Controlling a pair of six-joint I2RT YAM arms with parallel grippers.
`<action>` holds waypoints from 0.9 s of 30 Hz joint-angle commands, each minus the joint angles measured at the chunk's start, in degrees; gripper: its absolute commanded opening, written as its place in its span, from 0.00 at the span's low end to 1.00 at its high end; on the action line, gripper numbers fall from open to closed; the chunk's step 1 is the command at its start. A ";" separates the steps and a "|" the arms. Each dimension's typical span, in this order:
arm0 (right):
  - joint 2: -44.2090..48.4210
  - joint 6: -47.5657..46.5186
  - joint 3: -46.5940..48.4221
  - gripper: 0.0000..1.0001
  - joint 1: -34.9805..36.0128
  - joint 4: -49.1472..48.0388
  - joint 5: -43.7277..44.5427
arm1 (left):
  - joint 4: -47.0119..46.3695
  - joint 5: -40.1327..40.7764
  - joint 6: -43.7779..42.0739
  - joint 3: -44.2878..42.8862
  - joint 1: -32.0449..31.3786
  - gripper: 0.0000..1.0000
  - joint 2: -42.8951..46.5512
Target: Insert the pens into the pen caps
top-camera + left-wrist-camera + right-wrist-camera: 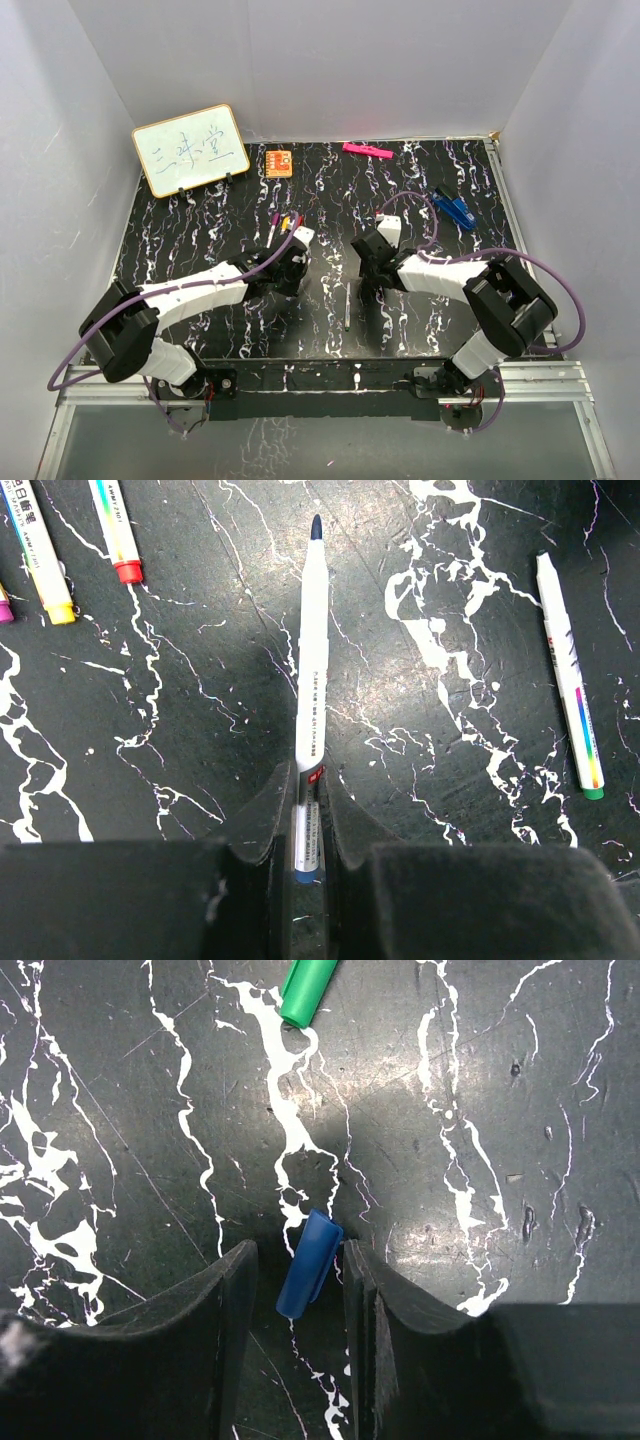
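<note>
My left gripper [308,780] is shut on a white pen [312,650] with a dark blue tip that points away from me, just above the table. My right gripper [300,1255] is open around a small blue cap [310,1278] that lies on the table between the jaws, its upper end close to the right finger [365,1290]. A green cap [305,990] lies further ahead. A white pen with a green end [570,680] lies to the right of the held pen and also shows in the top view [346,308]. Both grippers, left [290,262] and right [372,262], are low at mid-table.
Pens with a yellow end [40,560] and a red end [115,530] lie at the left wrist view's upper left. At the back stand a whiteboard [190,150], an orange object [279,162], a pink marker [367,151] and a larger blue object [455,207].
</note>
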State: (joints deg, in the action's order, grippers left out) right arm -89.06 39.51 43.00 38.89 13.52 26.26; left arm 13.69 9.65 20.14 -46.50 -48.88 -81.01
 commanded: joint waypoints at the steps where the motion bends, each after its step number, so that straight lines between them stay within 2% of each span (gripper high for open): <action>1: -1.24 2.72 0.54 0.36 0.69 3.15 0.87 | 0.03 0.52 0.22 0.18 -0.07 0.00 1.55; 7: -1.32 3.52 -0.54 0.29 0.74 3.18 0.02 | -0.27 0.73 0.51 0.82 -0.06 0.00 2.34; 13: -3.07 3.29 0.08 0.01 0.73 3.02 -1.33 | -0.64 0.30 0.69 0.70 -0.07 0.00 2.18; 20: -2.53 0.79 2.88 0.00 0.67 3.45 -0.33 | -1.35 -0.44 0.69 0.40 -0.02 0.00 2.26; 27: 2.78 -3.69 9.20 0.00 0.09 1.24 3.99 | -4.20 -2.39 0.19 -0.85 -0.06 0.00 2.05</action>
State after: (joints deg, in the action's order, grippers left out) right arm -90.39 39.18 47.00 39.31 16.97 27.77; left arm 11.73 9.32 20.58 -45.95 -48.88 -80.99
